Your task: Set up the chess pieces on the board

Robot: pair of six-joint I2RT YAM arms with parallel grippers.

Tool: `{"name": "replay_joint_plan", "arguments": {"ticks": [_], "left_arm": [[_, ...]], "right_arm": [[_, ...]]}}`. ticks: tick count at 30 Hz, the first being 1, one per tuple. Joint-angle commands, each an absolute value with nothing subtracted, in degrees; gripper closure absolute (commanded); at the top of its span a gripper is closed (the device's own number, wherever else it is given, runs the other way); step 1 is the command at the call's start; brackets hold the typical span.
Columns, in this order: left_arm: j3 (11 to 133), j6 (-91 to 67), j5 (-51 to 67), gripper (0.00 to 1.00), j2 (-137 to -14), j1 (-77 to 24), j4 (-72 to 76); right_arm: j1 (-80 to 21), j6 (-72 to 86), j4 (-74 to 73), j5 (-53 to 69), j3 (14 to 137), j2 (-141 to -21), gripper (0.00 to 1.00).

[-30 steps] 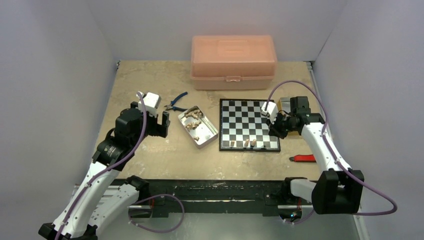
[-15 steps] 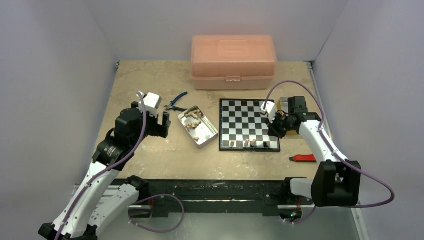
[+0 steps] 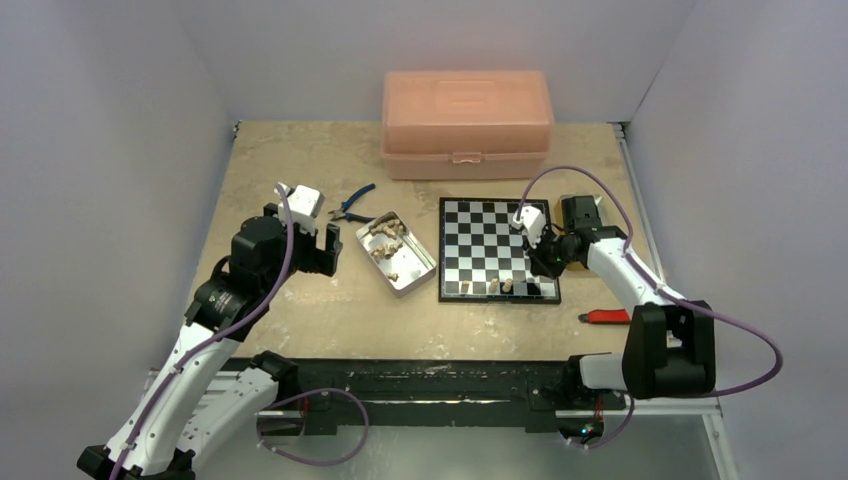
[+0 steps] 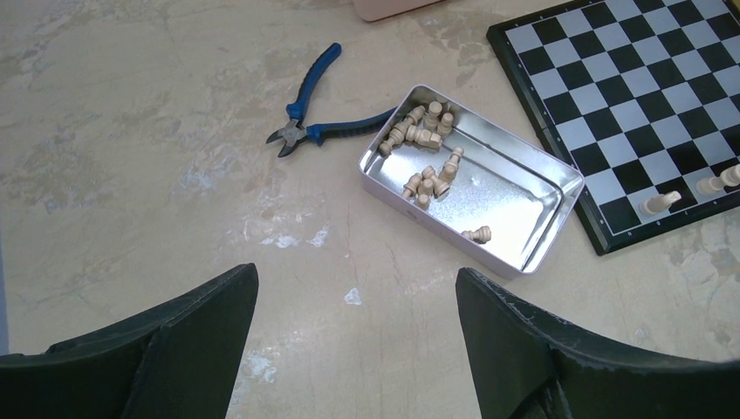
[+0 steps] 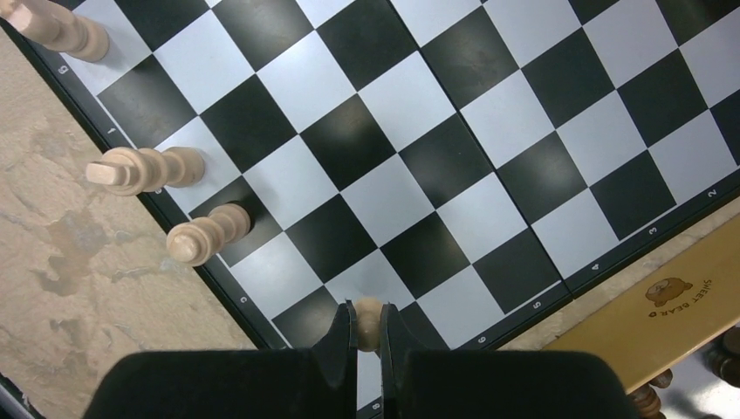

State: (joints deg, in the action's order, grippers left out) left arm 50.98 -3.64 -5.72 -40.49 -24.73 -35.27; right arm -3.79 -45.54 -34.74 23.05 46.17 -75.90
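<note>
Tan wood shows in the tightly closed right claw (image 5: 367,325), gripping one chessman (image 5: 368,311) at the board's (image 5: 489,157) border row. Only three pieces (image 5: 144,168) stand to its left, and the loose chessmen (image 4: 428,175) lie in the tin (image 4: 524,205) ahead of the wide, empty left claw (image 4: 358,340), so setup looks barely begun.

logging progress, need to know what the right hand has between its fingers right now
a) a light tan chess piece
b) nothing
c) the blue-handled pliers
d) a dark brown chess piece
a, the right wrist view shows the right hand shut on a light tan chess piece just over the near edge of the board.
</note>
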Motion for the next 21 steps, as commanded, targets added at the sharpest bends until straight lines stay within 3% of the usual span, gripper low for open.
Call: {"name": "replay_joint_plan", "arguments": {"ticks": [1,21], "left_arm": [[51.89,-3.42,-5.10,0.17,-40.30,-24.26,-33.86],[51.86,-3.36,-4.83,0.17,-40.34,-24.26,-33.92]], "right_arm": [[-4.39,-42.93,-31.21,20.63,45.65,-76.56,0.98],[-5.86,-41.92,-30.68,20.53,45.71,-79.73,0.94]]}}
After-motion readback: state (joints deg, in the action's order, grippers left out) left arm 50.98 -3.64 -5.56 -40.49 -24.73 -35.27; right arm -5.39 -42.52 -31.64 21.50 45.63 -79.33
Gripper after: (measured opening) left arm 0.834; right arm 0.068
